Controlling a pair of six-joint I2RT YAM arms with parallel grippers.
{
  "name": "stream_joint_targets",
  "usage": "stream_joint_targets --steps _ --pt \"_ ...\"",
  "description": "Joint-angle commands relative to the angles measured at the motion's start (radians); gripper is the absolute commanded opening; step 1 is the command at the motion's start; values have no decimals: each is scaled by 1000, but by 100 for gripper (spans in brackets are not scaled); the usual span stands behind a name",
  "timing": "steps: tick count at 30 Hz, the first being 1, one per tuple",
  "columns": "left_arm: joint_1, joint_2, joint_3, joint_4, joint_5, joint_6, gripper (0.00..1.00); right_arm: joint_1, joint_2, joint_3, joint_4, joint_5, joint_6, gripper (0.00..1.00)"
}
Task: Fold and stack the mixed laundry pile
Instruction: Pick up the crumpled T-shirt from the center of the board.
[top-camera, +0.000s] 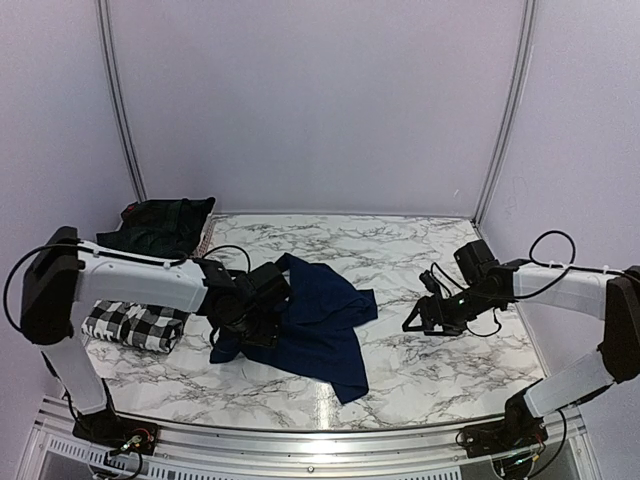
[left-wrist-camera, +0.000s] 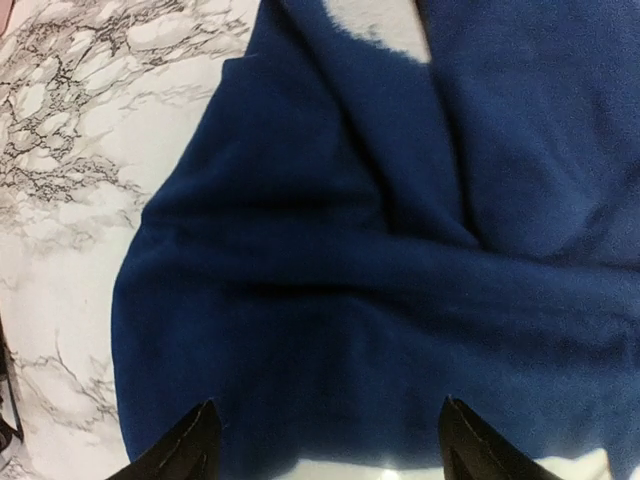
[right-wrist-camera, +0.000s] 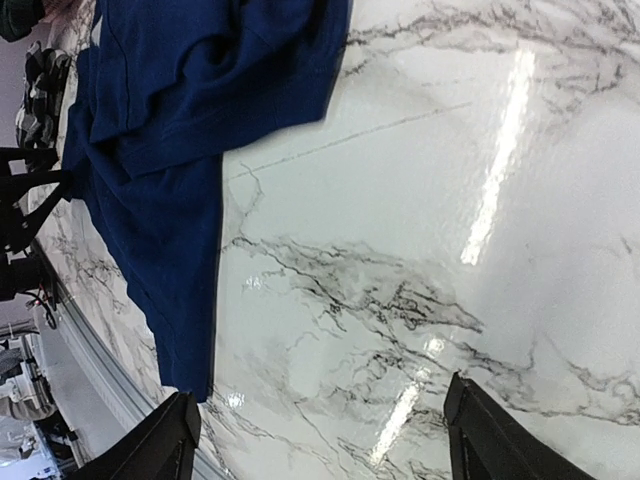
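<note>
Top, left-wrist and right-wrist views of the bench (top-camera: 440, 250) midway through the laundry task. The navy T-shirt (top-camera: 320, 325) lies unfolded and rumpled near the middle of the bench, slightly left of centre. In the top view its long axis runs on a diagonal from the far left to the near right, ending in a narrow tail that points toward the near edge. The left claw (top-camera: 245, 318) stands over the shirt's left margin. In its wrist view both fingertips (left-wrist-camera: 185, 450) are spread wide above creased blue cloth, with nothing pinched between them, so this claw is open and holds nothing. The right claw (top-camera: 425, 318) is likewise open and empty; it hovers over bare marble well apart from the shirt's right edge, and the shirt lies to its left across an uncovered stretch of bench. The left arm is thus much the nearer to the garment. A grasp on the left margin appears to fall to that arm, whereas the right arm would need to reach leftward before it could take the opposite edge. The black-and-white check shirt (top-camera: 135, 325) sits as a compact folded block at the left side of the bench, beneath the left arm. The dark plaid garment (top-camera: 160, 225) lies heaped at the far left corner, apparently not yet folded. Judged from this arrangement, one item is finished and two remain.
</note>
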Motion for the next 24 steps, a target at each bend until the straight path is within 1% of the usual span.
stream_joint_targets --steps 1,4,6,9,13,18,22,24 --pt "-34 -170 -110 -17 -7 -101 80 36 -36 -54 28 -60 9 80" --pt "-18 -259 -195 -3 -25 -152 84 62 -75 -109 68 -101 43 80" --pt "7 -286 -231 22 -6 -155 85 80 -96 -151 93 -131 59 81" --pt "45 -264 -258 40 25 -119 85 133 -107 -187 127 -132 80 82" --pt "102 -213 -279 43 36 -97 84 240 -80 -215 192 -91 134 82" --pt "149 -143 -269 52 42 -79 81 383 26 -168 220 8 158 82" --pt "154 -70 -236 59 62 -66 80 459 140 -120 274 41 188 82" --pt "154 -39 -228 76 93 -65 74 496 203 -83 285 64 196 81"
